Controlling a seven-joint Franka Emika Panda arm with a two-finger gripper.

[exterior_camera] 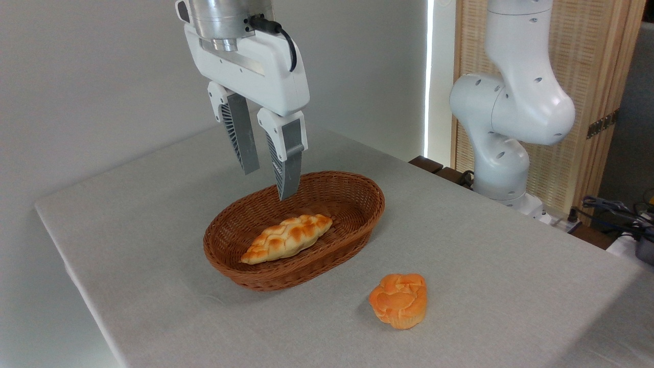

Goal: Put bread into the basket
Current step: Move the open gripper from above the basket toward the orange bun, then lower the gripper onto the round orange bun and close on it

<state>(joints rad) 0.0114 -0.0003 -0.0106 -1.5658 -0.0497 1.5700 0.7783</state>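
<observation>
Fingers (pixel 268 181) of the gripper are held fully apart, pointing down, with nothing between them; they hang over the back half of the wicker basket (pixel 357 186), the nearer fingertip level with its far rim and clear of everything beneath. The orange bun (pixel 399 300), the bread to be moved, is found outside the basket, resting on the desk (pixel 511 276) just to the right of and in front of the basket's near rim, apart from it and untouched. A braided loaf (pixel 287 237) is already lodged lengthwise in the basket, occupying the middle and the left end; free floor is left mainly at the right end, which is judged the natural place for the bun. The parted, empty stance is judged to suit an approach, not a carry: the task is not yet begun as regards the bun. A travel to the right and toward the camera, then a descent, is judged necessary. The bun's ridged, rounded sides are judged liable to slip under a shallow grip.
</observation>
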